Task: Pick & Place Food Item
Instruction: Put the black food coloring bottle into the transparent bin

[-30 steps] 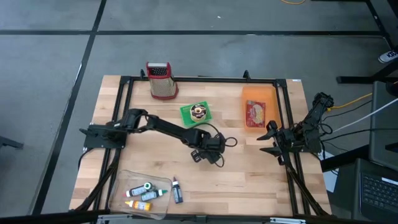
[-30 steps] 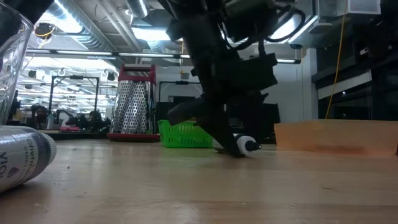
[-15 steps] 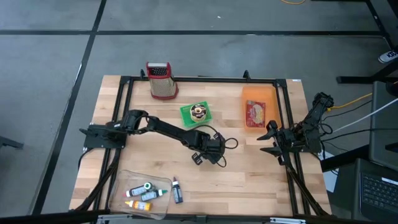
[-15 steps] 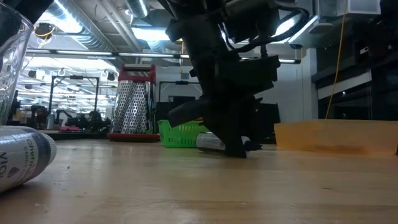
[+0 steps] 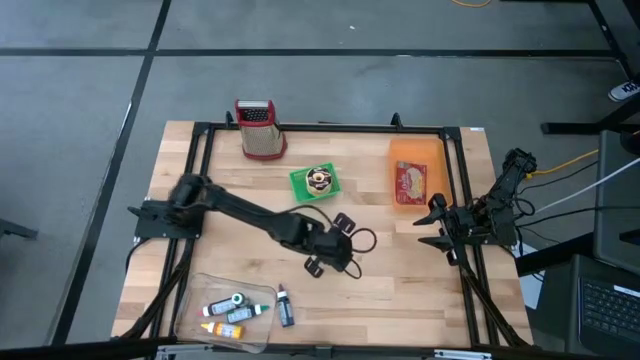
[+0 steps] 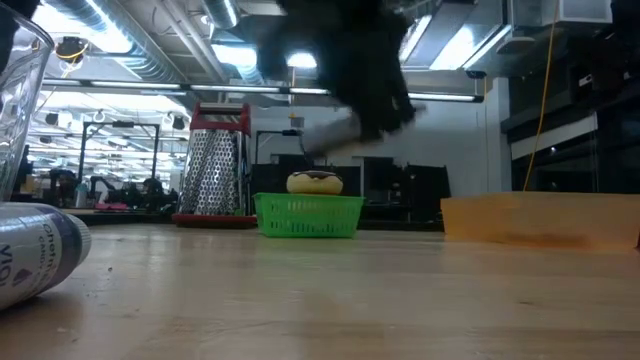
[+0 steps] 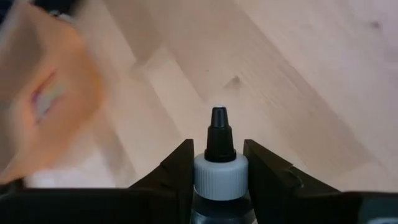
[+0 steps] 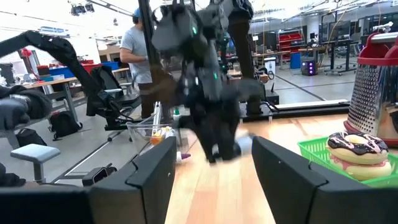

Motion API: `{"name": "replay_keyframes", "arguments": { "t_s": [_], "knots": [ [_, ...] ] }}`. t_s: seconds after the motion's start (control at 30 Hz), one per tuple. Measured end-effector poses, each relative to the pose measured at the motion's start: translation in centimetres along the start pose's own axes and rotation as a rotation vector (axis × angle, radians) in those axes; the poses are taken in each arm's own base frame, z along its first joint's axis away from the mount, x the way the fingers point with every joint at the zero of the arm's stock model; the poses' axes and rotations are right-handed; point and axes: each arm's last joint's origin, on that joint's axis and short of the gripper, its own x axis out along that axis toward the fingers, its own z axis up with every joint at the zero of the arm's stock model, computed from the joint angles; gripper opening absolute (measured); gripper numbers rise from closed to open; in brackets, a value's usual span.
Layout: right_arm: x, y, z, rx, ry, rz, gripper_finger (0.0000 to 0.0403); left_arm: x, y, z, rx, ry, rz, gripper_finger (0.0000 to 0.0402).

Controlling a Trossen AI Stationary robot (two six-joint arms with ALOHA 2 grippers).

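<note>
My left gripper point(image 5: 325, 257) hangs above the middle of the table, shut on a small bottle point(image 7: 216, 169) with a white collar and a black tip. In the low view the gripper point(image 6: 350, 70) and the bottle point(image 6: 330, 130) show as blurs well above the wood. A doughnut sits in a green basket point(image 5: 316, 181) farther back, also seen in the low view point(image 6: 310, 213). My right gripper point(image 5: 432, 226) waits open at the table's right edge. My left gripper pinches the bottle between its two fingers point(image 7: 177, 171), which stand on either side of the white collar point(image 7: 216, 177). The bottle lies along the fingers, its black tip point(image 7: 219, 134) pointing out past them. The fingers slant down from the table's left. The bottle is lifted clear of the wood.
An orange pack point(image 5: 411, 172) lies at the back right and a red-topped grater point(image 5: 260, 128) stands at the back left. A clear container point(image 5: 225, 310) with several small bottles sits at the near left, one dark bottle point(image 5: 286, 308) beside it. People move in the room beyond.
My left gripper has shut on the small bottle that lay on the table, then risen with it and drifted a little toward the near edge, rolling as it went. The bottle is now lifted clear of the wood. The basket with the doughnut now shows unhidden in the low view.
</note>
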Motion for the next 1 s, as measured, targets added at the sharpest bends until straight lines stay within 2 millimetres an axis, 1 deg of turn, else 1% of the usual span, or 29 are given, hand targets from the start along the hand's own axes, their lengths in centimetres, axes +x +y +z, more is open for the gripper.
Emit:
{"name": "replay_keyframes", "arguments": {
  "t_s": [0.07, 0.17, 0.23, 0.4, 0.47, 0.5, 0.63, 0.73, 0.83, 1.0],
  "knots": [
    [0.0, 0.0, 0.0, 0.0, 0.0, 0.0, 0.0213, -2.6, 0.0, 0.6, -0.041, -0.041, 0.029, 0.011],
    [0.0, 0.0, 0.0, 0.0, 0.0, 0.0, 0.0213, -7.5, -0.2, 1.5, -0.142, -0.14, 0.053, 0.011],
    [0.0, 0.0, 0.0, 0.001, 0.0, 0.001, 0.0213, -10.2, -0.6, 1.8, -0.212, -0.188, 0.045, 0.011],
    [0.0, 0.0, 0.0, 0.005, 0.0, 0.001, 0.0213, -16.2, -3.2, 1.8, -0.326, -0.241, 0.053, 0.011],
    [0.0, 0.0, 0.0, 0.008, 0.0, 0.001, 0.0213, -18.2, -4.7, 1.6, -0.379, -0.249, 0.02, 0.011],
    [0.0, 0.0, 0.0, 0.009, 0.0, 0.001, 0.0213, -18.9, -5.5, 1.5, -0.406, -0.246, 0.004, 0.011],
    [0.0, 0.0, 0.0, 0.009, -0.001, 0.001, 0.0213, -21.1, -9.2, 1.6, -0.477, -0.244, -0.014, 0.011],
    [0.0, 0.0, 0.0, 0.01, -0.001, 0.001, 0.0213, -21.8, -12.2, 1.6, -0.537, -0.252, -0.037, 0.011],
    [0.0, 0.0, 0.0, 0.013, -0.004, 0.001, 0.0213, -21.3, -15.4, 0.6, -0.606, -0.232, -0.018, 0.011],
    [0.0, 0.0, 0.1, 0.016, -0.005, 0.001, 0.0213, -20.1, -20.4, -2.0, -0.723, -0.196, 0.011, 0.011]
  ]
}}
